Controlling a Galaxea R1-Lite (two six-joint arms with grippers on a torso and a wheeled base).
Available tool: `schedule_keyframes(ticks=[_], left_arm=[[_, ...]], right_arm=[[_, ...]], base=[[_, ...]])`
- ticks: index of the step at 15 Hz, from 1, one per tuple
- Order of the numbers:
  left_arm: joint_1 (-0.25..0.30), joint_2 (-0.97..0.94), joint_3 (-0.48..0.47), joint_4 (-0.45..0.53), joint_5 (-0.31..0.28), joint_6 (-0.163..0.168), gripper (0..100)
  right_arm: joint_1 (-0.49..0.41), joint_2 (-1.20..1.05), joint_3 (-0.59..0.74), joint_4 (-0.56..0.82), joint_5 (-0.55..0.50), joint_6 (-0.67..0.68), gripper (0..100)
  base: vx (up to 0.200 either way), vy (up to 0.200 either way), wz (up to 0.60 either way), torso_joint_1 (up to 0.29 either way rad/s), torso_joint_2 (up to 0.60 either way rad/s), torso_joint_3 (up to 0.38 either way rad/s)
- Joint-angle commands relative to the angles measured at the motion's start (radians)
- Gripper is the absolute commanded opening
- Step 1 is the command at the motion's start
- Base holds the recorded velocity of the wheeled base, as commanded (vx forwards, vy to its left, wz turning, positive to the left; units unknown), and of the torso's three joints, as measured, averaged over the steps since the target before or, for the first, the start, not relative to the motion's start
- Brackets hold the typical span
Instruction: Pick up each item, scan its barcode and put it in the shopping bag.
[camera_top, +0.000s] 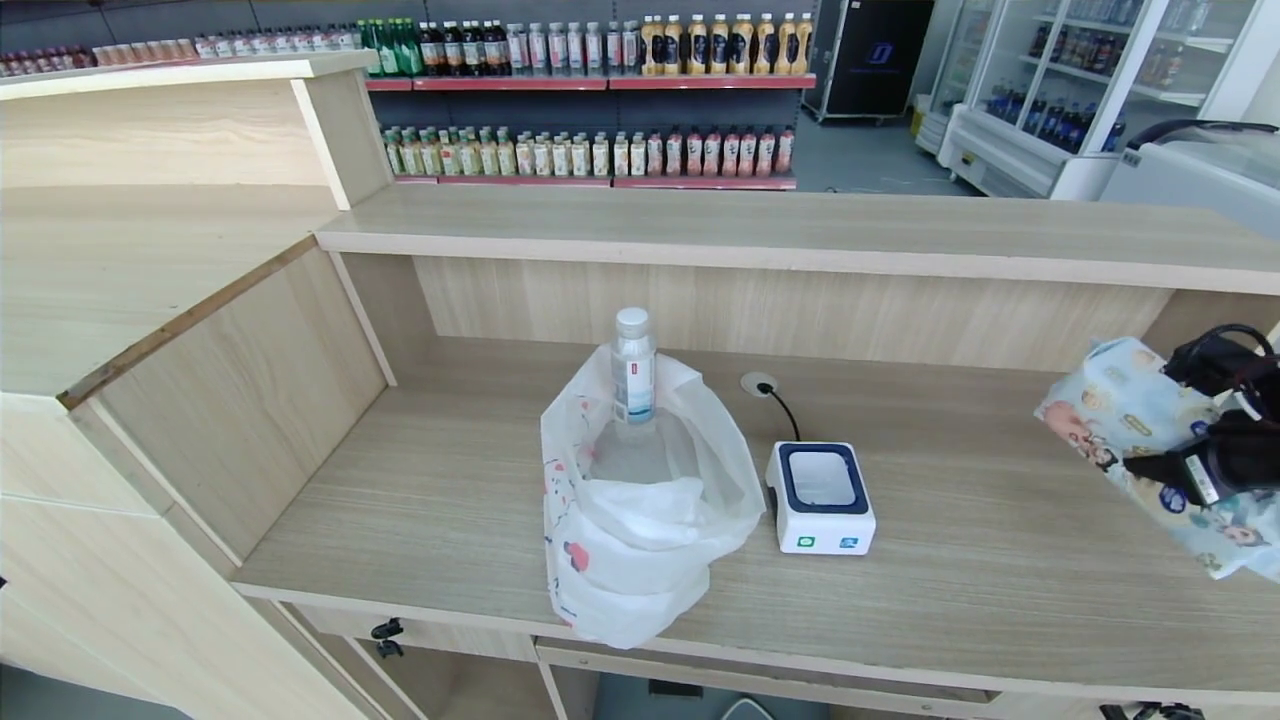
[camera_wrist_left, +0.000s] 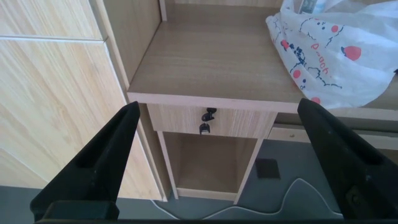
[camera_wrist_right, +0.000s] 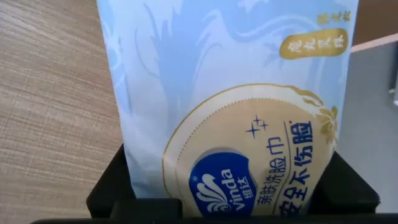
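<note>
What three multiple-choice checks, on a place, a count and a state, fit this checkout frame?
1. Relative to the shopping bag, the scanner sits: A) inside it; B) at its right, on the counter; C) behind it, on the upper ledge.
2. Items standing up out of the bag's mouth: A) one; B) two; C) none.
3. The right tool is: A) open and empty; B) shut on the scanner; C) shut on the tissue pack.
Key: B, the scanner rests on bare counter beside the bag; A, a single water bottle rises from it; C, the fingers clamp the pack above the counter.
</note>
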Motion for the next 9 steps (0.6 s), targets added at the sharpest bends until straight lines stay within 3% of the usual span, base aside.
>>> schedule_keyframes(ticks=[1, 2, 5, 6, 9], left_arm=[[0.000, 0.001, 0.000, 0.000, 0.000, 0.000, 100], [0.000, 0.001, 0.000, 0.000, 0.000, 0.000, 100], [0.000, 0.001, 0.000, 0.000, 0.000, 0.000, 100], [0.000, 0.001, 0.000, 0.000, 0.000, 0.000, 100], [0.000, 0.001, 0.000, 0.000, 0.000, 0.000, 100]], right_arm=[[0.009, -0.436, 0.122, -0.003, 0.028, -0.256, 0], [0.024, -0.533, 0.162, -0.014, 0.068, -0.374, 0], [0.057, -0.679, 0.243, -0.161, 0.413, -0.825, 0], [0.078, -0.700, 0.254, -0.213, 0.485, -1.007, 0], [0.241, -0.718, 0.274, -0.376, 0.553, -1.512, 0]], base=[[0.000, 0.000, 0.00, 0.000, 0.00, 0.000], [0.000, 0.000, 0.00, 0.000, 0.00, 0.000], [0.000, 0.000, 0.00, 0.000, 0.00, 0.000], [0.000, 0.000, 0.00, 0.000, 0.00, 0.000], [0.000, 0.000, 0.00, 0.000, 0.00, 0.000]])
